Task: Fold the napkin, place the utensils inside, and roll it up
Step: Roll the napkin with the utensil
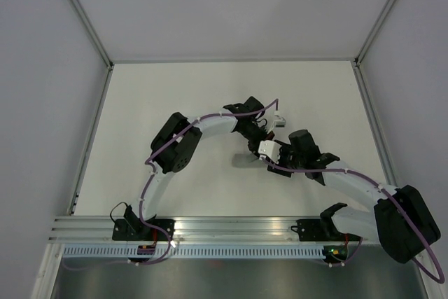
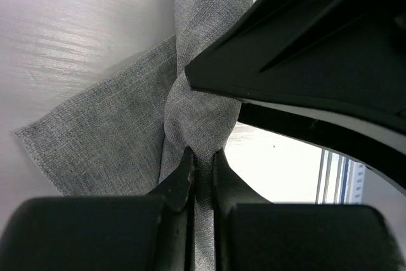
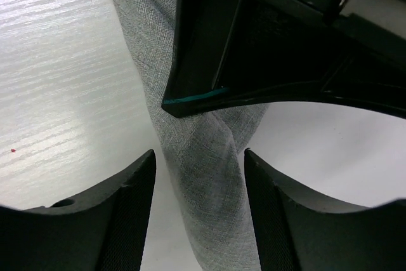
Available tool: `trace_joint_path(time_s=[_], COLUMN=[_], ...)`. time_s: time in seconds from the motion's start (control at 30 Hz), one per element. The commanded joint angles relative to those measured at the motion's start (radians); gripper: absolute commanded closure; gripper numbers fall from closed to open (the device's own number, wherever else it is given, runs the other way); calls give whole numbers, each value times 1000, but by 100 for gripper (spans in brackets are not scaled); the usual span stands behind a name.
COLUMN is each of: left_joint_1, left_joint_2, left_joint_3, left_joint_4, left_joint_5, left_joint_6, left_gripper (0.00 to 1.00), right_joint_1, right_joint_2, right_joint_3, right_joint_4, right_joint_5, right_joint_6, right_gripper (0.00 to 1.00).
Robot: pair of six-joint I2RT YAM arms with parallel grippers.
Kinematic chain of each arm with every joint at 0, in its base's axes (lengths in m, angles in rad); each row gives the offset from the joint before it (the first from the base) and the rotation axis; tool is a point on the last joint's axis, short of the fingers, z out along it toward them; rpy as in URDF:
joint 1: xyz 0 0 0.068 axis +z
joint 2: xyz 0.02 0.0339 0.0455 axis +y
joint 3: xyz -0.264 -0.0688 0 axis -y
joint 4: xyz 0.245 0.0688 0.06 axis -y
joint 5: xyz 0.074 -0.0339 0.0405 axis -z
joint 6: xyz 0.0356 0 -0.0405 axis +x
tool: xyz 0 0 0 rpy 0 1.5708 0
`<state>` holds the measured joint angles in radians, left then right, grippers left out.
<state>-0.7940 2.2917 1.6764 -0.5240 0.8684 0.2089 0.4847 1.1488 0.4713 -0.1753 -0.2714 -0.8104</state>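
White table top fills the middle of the view from above, with pale grey walls around it. The left arm and the right arm both reach in, and they meet near the middle of the table. From up there the cloth is partly hidden under them. The left gripper has its two fingers almost shut, with only a thin gap between them. They pinch a bunched-up strip of the napkin. The grey cloth is pulled up into a narrow, twisted band at that spot. One flat corner of it spreads out on the table to the side. The black body of the right gripper sits very close, just past the pinched part. In the right wrist view, the right gripper has its fingers spread wide apart. The grey band of the napkin runs right between them. There is a clear gap between the cloth and one finger. On the other side the cloth comes very near the finger, and it is hard to tell if they touch. These fingers squeeze nothing. The dark body of the left gripper hangs just above the cloth.
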Motion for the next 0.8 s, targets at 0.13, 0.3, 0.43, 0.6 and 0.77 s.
trace_joint_path(time_s=[0.13, 0.3, 0.43, 0.6, 0.77], left_joint_1=[1, 12, 24, 45, 81], left_joint_2=[133, 124, 62, -40, -116], left_joint_3=[-23, -12, -23, -69, -131], left_joint_4=[-238, -235, -182, -26, 85], left_joint_5=[-140, -146, -154, -198, -244], left_joint_6=[-39, -52, -100, -190, -295], left_gripper=[86, 73, 64, 55, 54], right_joint_1=[11, 9, 8, -12, -40], right_joint_2=[68, 100, 137, 187, 233], right_joint_3=[-5, 18, 53, 108, 164], right_joint_4=[56, 30, -38, -101, -173], right_joint_5=[55, 55, 35, -3, -46], right_joint_6=[-21, -24, -24, -30, -44], right_gripper=[47, 69, 88, 94, 97])
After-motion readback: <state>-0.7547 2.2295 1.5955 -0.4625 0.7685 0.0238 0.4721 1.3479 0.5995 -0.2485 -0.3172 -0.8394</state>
